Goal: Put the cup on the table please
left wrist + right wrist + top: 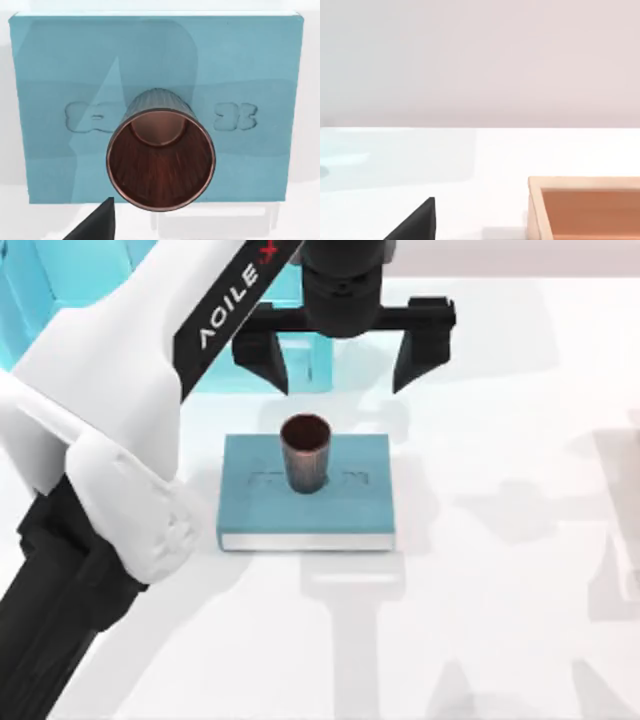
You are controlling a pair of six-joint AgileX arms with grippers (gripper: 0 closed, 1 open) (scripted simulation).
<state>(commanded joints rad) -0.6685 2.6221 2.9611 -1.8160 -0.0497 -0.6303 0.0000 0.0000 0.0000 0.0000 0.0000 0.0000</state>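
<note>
From the left side of the top view, my left arm (110, 450) reaches diagonally across the bench (500, 620), its white casing and black lettered band leading up to the left end effector (340, 368) near the far edge. That end effector hangs with its two dark fingers (265, 360) spread wide apart, open and holding nothing, positioned just beyond the far edge of the teal book (250, 510) and above it. Behind the arm, at the far left corner, stands a light-blue shelf unit (60, 280). Moving toward the middle, the teal book lies flat on the glossy white bench, its long side running left to right and its pale page edge facing the near side. The cup (305, 453) stands upright on the book's cover, about at its centre, long axis vertical, open mouth pointing straight up and the narrower base resting on the cover. In the left wrist view the cup (161, 160) shows its copper rim, dark ribbed inside and ribbed outer wall, with the book (50, 75) beneath it and embossed marks to either side; one dark fingertip (97, 222) is at the edge. The right wrist view shows the white bench (485, 200), a dark fingertip (417, 222) of the right end effector, whose opening I cannot tell, and the corner of an orange-brown tray (535, 205).
</note>
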